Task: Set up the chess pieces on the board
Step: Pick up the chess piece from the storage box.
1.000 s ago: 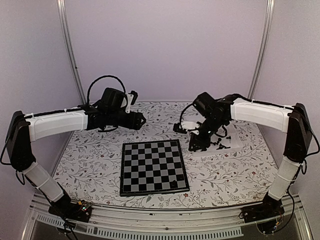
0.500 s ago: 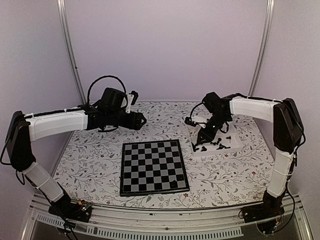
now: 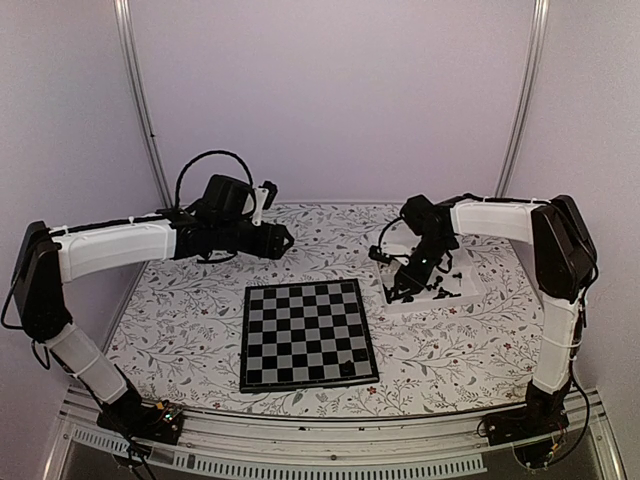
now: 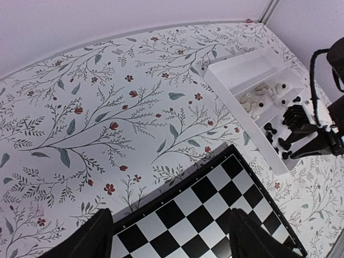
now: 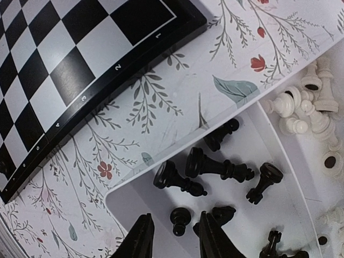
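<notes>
Board is found almost bare; chess pieces are seen in tray at 2 o'clock, over which right end effector is held unclenched.

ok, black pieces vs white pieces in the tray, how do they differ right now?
The black pieces lie in the tray compartment nearest the board; the white pieces sit in the next one over. The black pieces are scattered, mostly on their sides; the white pieces are bunched in a heap. The right pincer hangs over the black pieces, not the white pieces. Shared: both sit in the white tray.
</notes>
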Motion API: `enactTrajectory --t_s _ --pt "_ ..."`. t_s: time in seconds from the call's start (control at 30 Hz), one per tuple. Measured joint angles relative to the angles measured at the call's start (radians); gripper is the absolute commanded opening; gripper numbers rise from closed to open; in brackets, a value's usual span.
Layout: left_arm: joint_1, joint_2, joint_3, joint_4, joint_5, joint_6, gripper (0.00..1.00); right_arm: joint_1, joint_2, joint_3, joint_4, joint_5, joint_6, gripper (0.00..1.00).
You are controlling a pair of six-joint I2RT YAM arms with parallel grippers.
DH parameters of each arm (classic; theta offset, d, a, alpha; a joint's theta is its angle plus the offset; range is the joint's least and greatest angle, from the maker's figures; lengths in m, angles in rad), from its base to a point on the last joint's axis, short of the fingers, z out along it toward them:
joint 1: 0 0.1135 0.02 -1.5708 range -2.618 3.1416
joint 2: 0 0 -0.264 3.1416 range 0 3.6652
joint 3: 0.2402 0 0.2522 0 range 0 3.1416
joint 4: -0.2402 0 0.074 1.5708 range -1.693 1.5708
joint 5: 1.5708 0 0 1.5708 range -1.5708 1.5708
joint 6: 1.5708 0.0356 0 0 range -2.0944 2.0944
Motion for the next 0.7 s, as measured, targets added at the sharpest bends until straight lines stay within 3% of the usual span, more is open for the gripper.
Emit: enactTrajectory --t_s 0.57,0.7 --pt "0.0 0.027 0.015 -0.001 0.014 0.002 0.76 0.0 0.019 -0.014 -0.029 0.05 0.001 0.32" --pt "0.0 0.03 0.017 -0.001 0.014 0.006 0.76 0.0 0.022 -0.014 -0.035 0.055 0.005 0.22"
